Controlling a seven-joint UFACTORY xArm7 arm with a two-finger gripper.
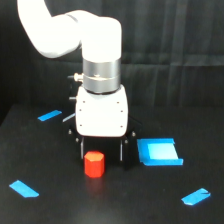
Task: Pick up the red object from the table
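And there it was, the black table (30, 150), wide and matte. Starting at the exterior view's left, a blue tape strip (23, 188) lay near the front corner, angled. Further back, a second blue strip (49, 115) sat just left of the arm.

Moving to the middle, the white arm (75, 30) swung in from the upper left and dropped straight down through a silver collar into the boxy white gripper body (101, 112). The gripper (101, 150) pointed at the table, its two dark fingers (82, 149) spread apart, nothing clamped between them. The red object (94, 164) stood upright on the table right there, low between the fingers and a touch toward the left one. Whether that finger touched it, I could not tell. The block was narrower than the gripper body above it.

On to the right: a flat blue square piece (159, 152) lay just beside the right finger. Last of all, another blue strip (196, 197) lay near the front right corner.
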